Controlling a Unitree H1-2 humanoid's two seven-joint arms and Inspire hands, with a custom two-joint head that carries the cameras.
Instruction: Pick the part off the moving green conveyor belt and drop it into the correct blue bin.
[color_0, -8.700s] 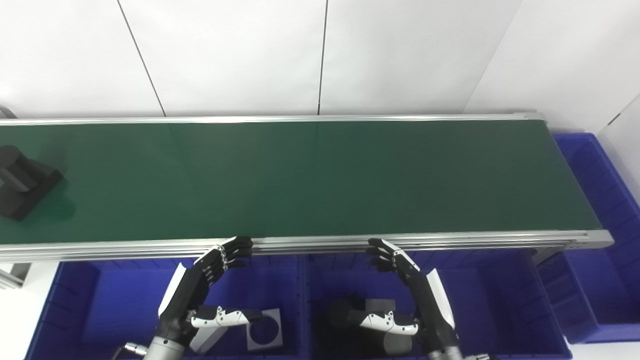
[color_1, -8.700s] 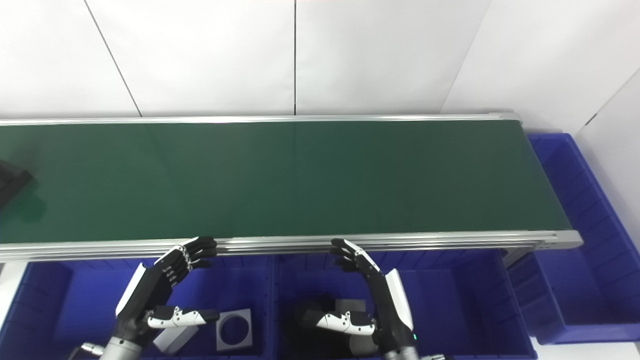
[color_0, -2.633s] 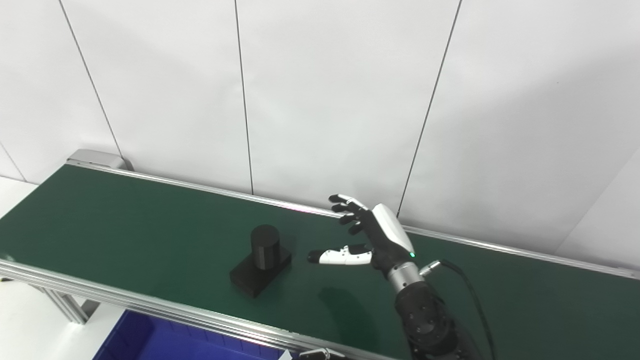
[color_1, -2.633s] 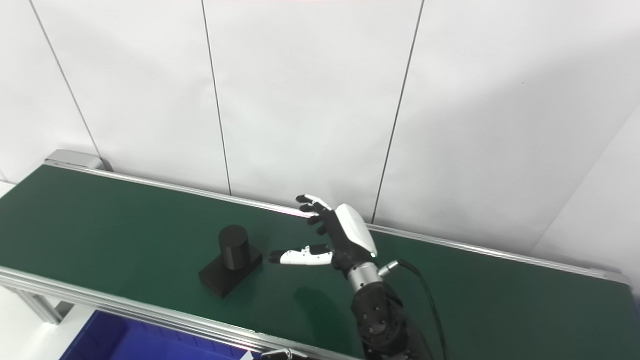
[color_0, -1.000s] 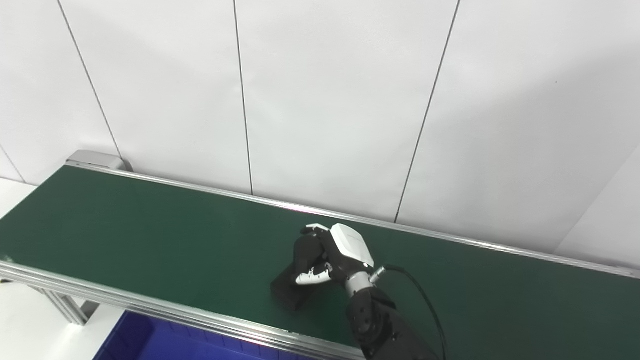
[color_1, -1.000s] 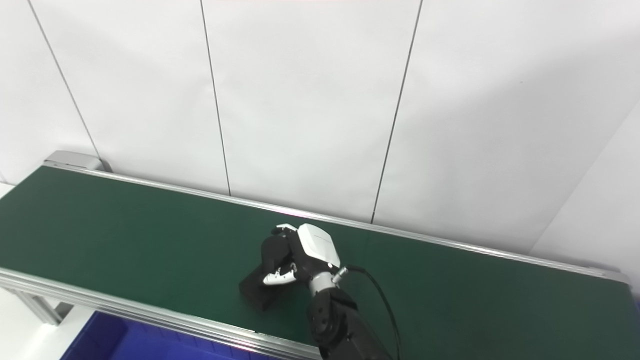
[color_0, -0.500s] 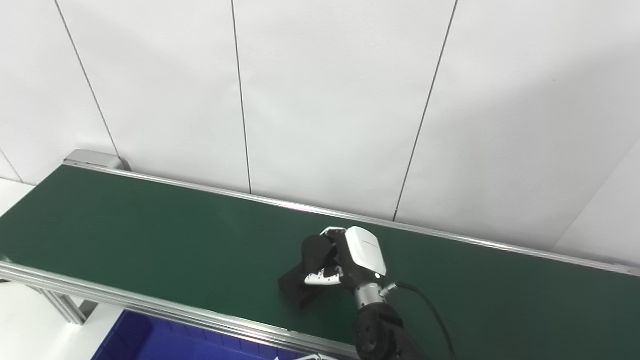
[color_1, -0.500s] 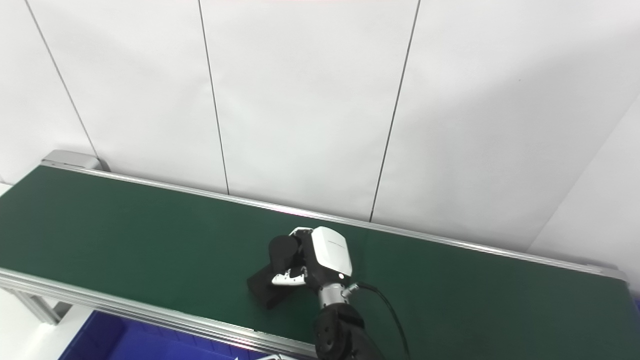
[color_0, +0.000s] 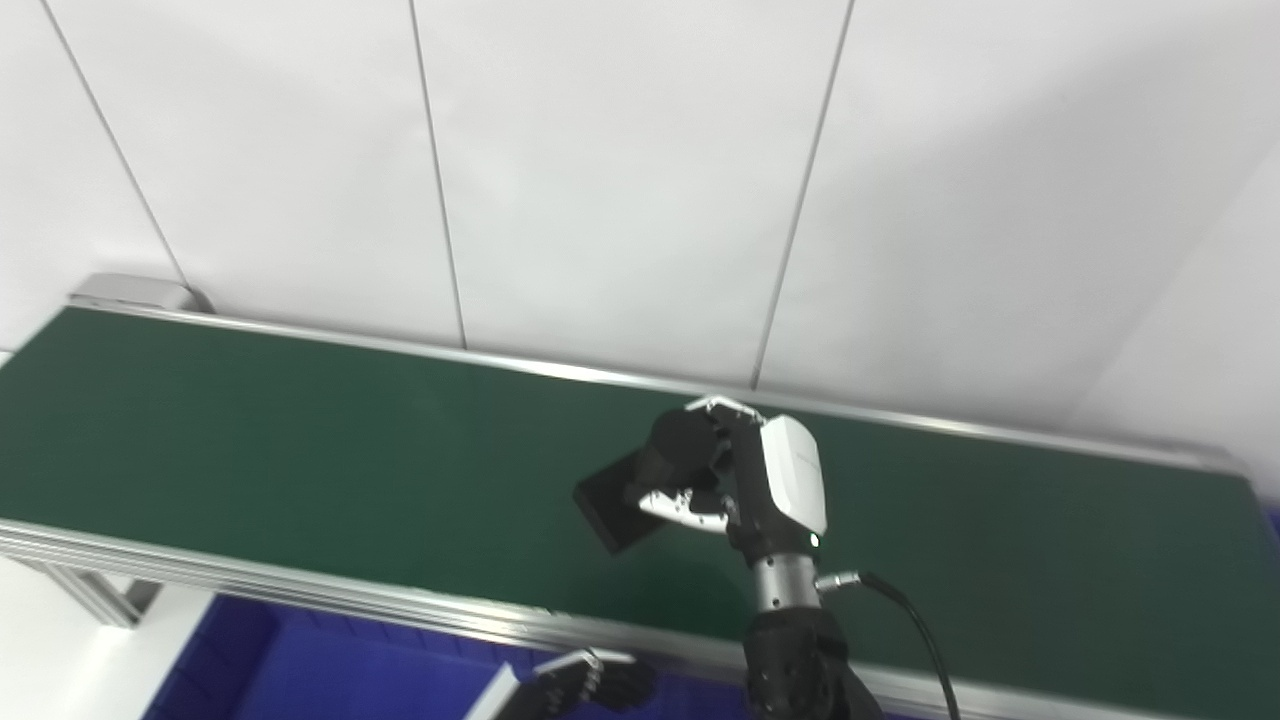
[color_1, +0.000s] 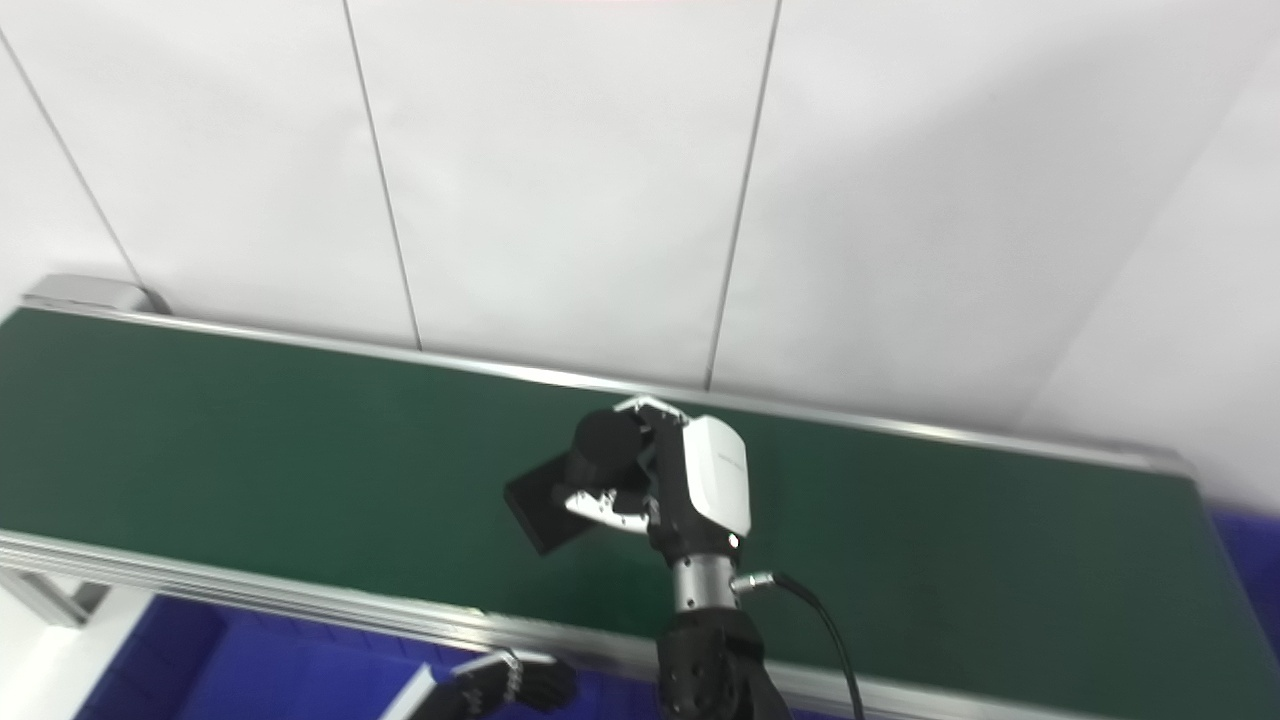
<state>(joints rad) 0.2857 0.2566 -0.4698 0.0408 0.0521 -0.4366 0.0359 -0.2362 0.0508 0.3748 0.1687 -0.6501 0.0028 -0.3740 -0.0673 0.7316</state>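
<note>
Black and matte, the part (color_0: 640, 480) (a cylinder on a flat block base) hung tilted above the green conveyor belt (color_0: 300, 460), clasped around its cylinder by the right hand (color_0: 740, 480). Because the base stuck out sideways, the part could probably swing or slip on the way to the blue bin (color_0: 330, 670) if the grasp was loose. The left hand (color_0: 575, 690) waited low by the belt's near rail, its fingers too cropped to judge; no writing was legible.
</note>
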